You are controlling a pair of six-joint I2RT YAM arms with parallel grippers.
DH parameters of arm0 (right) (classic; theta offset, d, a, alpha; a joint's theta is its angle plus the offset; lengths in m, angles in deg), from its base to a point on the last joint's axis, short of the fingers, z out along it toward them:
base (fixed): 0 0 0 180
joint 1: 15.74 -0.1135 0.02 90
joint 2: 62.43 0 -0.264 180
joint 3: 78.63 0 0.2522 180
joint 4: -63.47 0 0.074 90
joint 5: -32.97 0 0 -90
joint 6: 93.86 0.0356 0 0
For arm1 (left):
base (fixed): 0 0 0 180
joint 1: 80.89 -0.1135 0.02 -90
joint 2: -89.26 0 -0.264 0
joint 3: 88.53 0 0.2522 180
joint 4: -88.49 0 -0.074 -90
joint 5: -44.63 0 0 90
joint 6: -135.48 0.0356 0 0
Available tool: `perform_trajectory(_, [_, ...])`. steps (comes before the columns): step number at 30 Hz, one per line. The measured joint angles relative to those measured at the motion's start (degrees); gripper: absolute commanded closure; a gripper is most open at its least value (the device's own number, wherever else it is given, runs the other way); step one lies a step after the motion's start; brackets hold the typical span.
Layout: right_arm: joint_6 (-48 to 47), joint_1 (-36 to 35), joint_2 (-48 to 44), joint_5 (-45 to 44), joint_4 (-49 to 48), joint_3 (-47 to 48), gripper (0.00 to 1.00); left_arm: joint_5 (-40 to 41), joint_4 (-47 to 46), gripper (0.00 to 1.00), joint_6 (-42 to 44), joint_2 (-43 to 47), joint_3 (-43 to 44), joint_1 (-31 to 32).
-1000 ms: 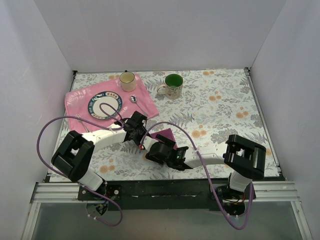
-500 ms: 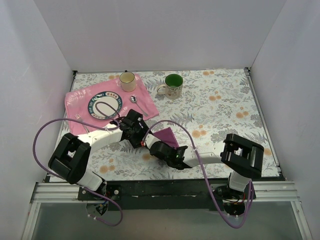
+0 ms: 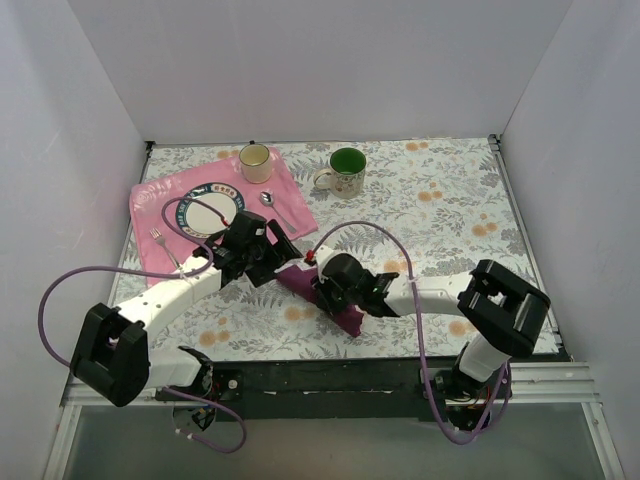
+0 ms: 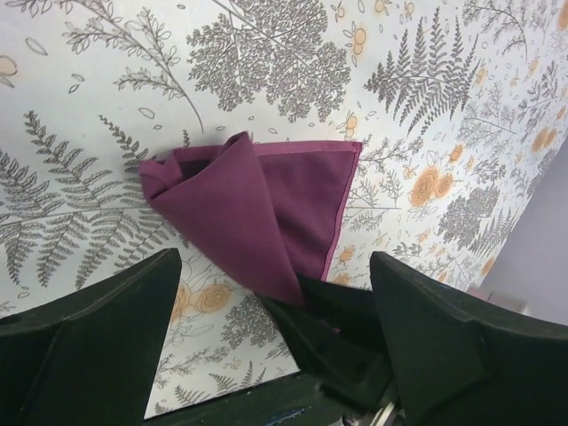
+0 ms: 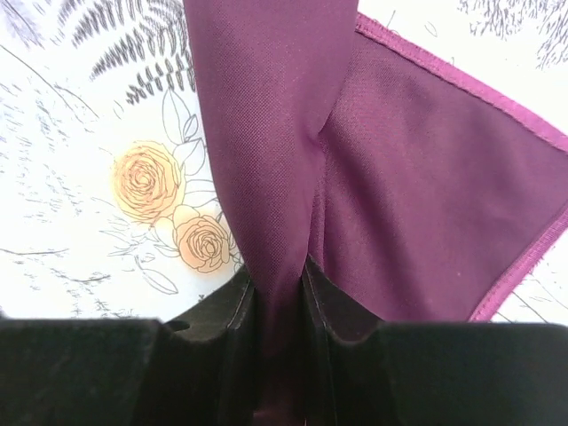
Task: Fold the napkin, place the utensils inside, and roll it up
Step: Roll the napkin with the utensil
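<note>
- My right claw [image 5: 280,288] is pinched narrow on a raised fold of the napkin [image 5: 426,222]; the cloth runs up out of the gap between my two black fingers [image 5: 222,311]
- Ahead of that claw the dark purple cloth spreads flat to the right, its lighter hemmed edge lying on the table covering [image 3: 450,210], which is printed with ferns and orange flowers
- My left claw [image 3: 272,262] stands wide, with nothing between its fingers; it hangs just above the napkin, apart from it
- Seen from my left wrist, the napkin lies below and ahead of that claw, one flap doubled over the rest, its near corner going into the dark finger of my right claw
- The two claws sit close together, the napkin under both
- The fork [image 3: 165,250] lies beyond and left of my left claw, at the near left edge of the pink mat [image 3: 150,205]
- The spoon [image 3: 268,198] lies beyond the same claw, on the mat, right of the plate [image 3: 210,210]
- A cream mug [image 3: 255,162] stands at the mat's far edge; a green-lined mug [image 3: 345,172] stands well beyond my right claw
- The marks on the plate's rim look like writing, but are too small to read
</note>
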Motion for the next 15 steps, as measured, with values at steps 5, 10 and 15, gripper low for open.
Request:
perform_trajectory(5, [5.51, 7.26, 0.35, 13.11, -4.22, -2.01, 0.78, -1.49, 2.64, 0.1, -1.25, 1.07, -0.52, 0.0])
perform_trajectory(10, [10.97, 13.51, 4.09, 26.43, -11.17, -3.23, 0.78, -2.99, 3.65, 0.09, -3.78, 0.13, -1.38, 2.32])
perform_trajectory(15, [18.05, 18.53, 9.46, 38.42, -22.82, -5.79, 0.78, -3.65, 0.87, 0.09, -5.9, -4.48, -1.38, 6.1])
